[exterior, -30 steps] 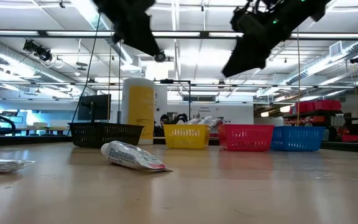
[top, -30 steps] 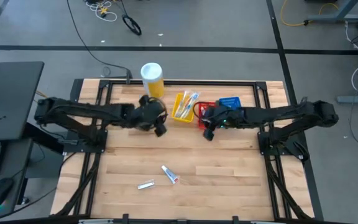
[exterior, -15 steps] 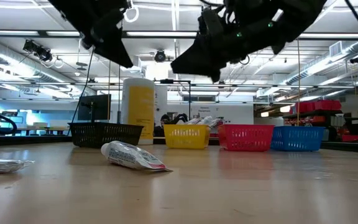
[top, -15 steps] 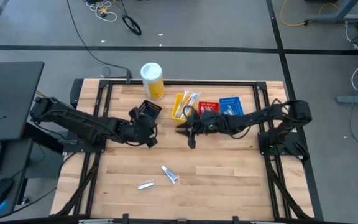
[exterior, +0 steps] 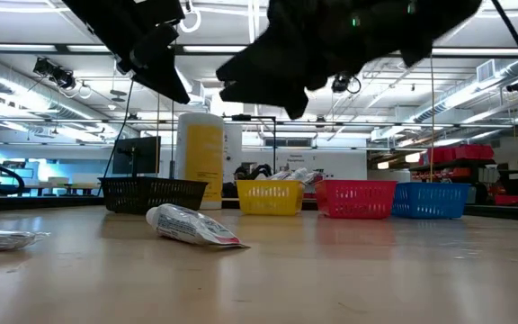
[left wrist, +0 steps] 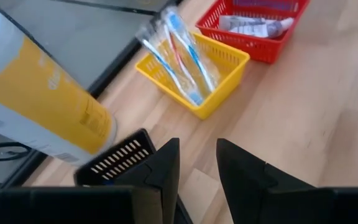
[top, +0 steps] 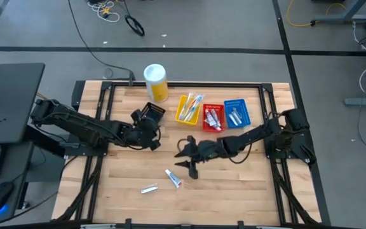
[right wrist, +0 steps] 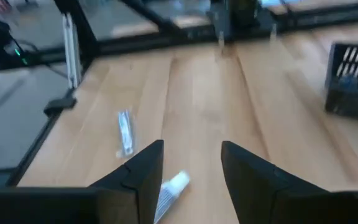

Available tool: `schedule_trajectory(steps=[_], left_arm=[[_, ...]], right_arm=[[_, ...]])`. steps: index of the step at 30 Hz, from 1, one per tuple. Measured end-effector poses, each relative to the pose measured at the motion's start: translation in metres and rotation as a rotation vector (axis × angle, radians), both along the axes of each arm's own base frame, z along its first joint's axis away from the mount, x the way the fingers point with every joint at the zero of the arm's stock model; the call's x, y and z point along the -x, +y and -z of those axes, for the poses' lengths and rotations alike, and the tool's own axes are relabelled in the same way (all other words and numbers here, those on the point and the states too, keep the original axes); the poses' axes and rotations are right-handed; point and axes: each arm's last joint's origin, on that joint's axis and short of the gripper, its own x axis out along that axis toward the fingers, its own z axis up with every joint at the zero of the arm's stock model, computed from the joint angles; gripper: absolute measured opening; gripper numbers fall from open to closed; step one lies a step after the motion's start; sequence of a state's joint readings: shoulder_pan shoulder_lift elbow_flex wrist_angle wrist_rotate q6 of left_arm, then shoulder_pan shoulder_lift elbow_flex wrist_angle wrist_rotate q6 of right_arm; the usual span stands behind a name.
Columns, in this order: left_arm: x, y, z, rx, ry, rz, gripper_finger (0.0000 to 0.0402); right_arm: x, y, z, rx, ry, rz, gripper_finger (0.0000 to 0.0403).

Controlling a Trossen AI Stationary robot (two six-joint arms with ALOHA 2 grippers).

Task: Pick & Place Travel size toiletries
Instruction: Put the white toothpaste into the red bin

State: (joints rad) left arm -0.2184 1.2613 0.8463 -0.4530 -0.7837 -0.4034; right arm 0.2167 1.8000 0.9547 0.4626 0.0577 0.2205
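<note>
Mostly sorted: toothbrushes in yellow tray [top: 189, 109], tubes in red tray [top: 212, 118], more in blue tray [top: 236, 113]. Left on table [top: 234, 184]: tube [top: 173, 178], long axis diagonal, and wrapped item [top: 149, 189]. Right gripper [top: 188, 159] near tube, open, empty. Left gripper [top: 151, 133] parked by black tray [top: 148, 113], slightly open, empty.

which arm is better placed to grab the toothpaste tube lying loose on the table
Right. The open right gripper hangs just beside the small white toothpaste tube on the wooden table, and its wrist view faces the tube. The left gripper sits farther back, near the black basket.
</note>
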Motion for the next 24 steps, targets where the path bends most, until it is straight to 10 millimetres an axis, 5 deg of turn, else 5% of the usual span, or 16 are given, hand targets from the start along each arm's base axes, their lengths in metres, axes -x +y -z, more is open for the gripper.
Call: schedule_trajectory(steps=[10, 17, 24], left_arm=[[-0.001, 0.003, -0.003, -0.102, -0.028, -0.074, 0.0114], [0.000, 0.004, -0.003, -0.117, -0.021, -0.079, 0.0114], [0.001, -0.001, -0.003, -0.080, -0.041, -0.072, 0.0114]], right_arm=[[-0.035, 0.035, -0.011, -0.062, 0.196, 0.078, 0.0172], [-0.053, 0.056, 0.010, -0.068, 0.257, 0.069, 0.0172], [-0.052, 0.070, 0.046, -0.061, 0.388, 0.159, 0.0172]])
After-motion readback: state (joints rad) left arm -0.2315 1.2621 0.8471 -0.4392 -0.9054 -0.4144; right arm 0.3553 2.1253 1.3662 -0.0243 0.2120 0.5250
